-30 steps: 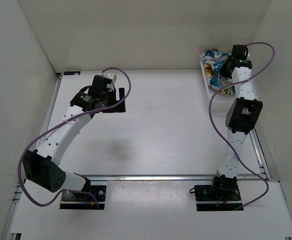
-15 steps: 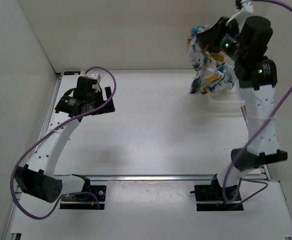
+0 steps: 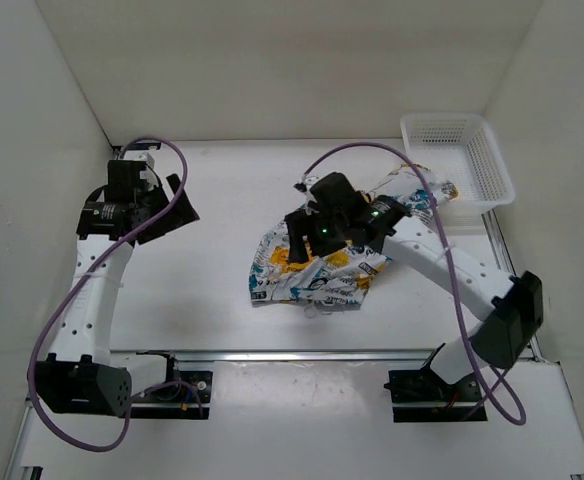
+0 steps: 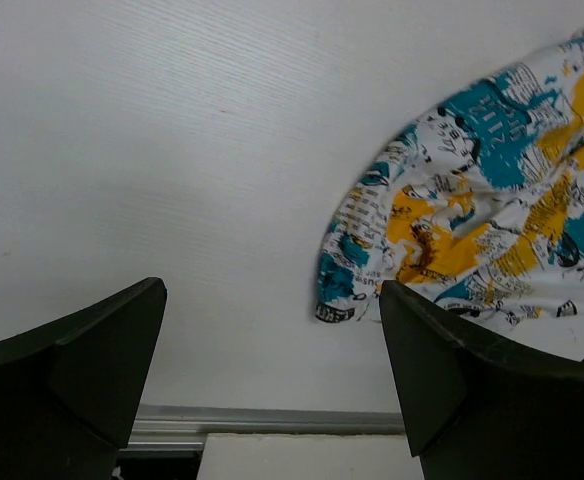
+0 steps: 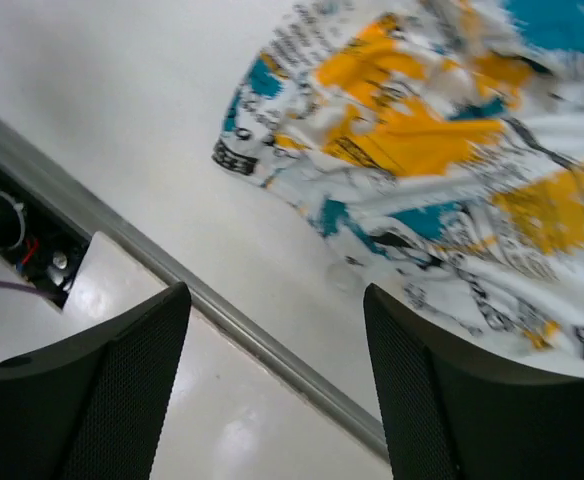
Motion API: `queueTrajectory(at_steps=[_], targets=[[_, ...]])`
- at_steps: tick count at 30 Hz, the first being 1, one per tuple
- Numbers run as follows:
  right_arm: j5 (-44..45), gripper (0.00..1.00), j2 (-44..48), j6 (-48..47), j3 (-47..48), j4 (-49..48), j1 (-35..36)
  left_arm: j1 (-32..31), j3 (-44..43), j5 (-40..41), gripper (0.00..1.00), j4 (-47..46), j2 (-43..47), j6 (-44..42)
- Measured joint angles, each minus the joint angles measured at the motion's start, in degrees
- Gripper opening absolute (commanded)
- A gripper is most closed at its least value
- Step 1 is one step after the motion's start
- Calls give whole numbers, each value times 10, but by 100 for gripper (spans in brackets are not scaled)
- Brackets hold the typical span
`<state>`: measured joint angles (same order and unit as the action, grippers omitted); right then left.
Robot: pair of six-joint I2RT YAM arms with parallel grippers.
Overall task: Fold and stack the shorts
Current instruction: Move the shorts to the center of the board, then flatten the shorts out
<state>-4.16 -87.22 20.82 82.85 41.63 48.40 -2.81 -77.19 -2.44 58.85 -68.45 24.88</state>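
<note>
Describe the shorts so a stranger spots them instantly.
Start at the white table, near its middle, left of the mesh basket in the far right corner. The shorts lie crumpled there: the only soft thing, printed teal, yellow-orange and black.

— How much of the shorts [image 3: 322,285] shows from above?
— Not all. The right end effector [image 3: 314,235] hides the cloth beneath it.
— And from its own wrist?
— The print is blurred and runs off the top and right edges.
— From the left end effector [image 4: 272,300]?
— The cloth is cut off at the right edge, to the right of it.
</note>
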Motion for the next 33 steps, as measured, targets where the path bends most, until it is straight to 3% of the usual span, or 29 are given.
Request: queueTrajectory(at_steps=[5, 10, 17, 26, 29, 30, 31, 33], targets=[[37, 74, 134, 15, -45, 5, -103, -69, 47, -60, 99, -37, -22, -9], [39, 79, 250, 78, -174, -1, -210, -160, 125, -89, 99, -83, -104, 8], [-25, 76, 203, 155, -386, -45, -259, -223, 210, -99, 99, -143, -214, 43], [-65, 71, 126, 192, -427, -153, -261, -227, 203, -100, 95, -192, -282, 61], [-66, 65, 96, 198, -445, -181, -259, -235, 197, -100, 81, -198, -289, 66], [-65, 58, 89, 200, -450, -186, -258, -236, 196, -101, 74, -200, -290, 67], [-63, 53, 84, 200, -456, -193, -257, -238, 195, -101, 51, -202, -292, 69], [-61, 35, 81, 208, -461, -206, -252, -242, 194, -101, 23, -209, -299, 73]])
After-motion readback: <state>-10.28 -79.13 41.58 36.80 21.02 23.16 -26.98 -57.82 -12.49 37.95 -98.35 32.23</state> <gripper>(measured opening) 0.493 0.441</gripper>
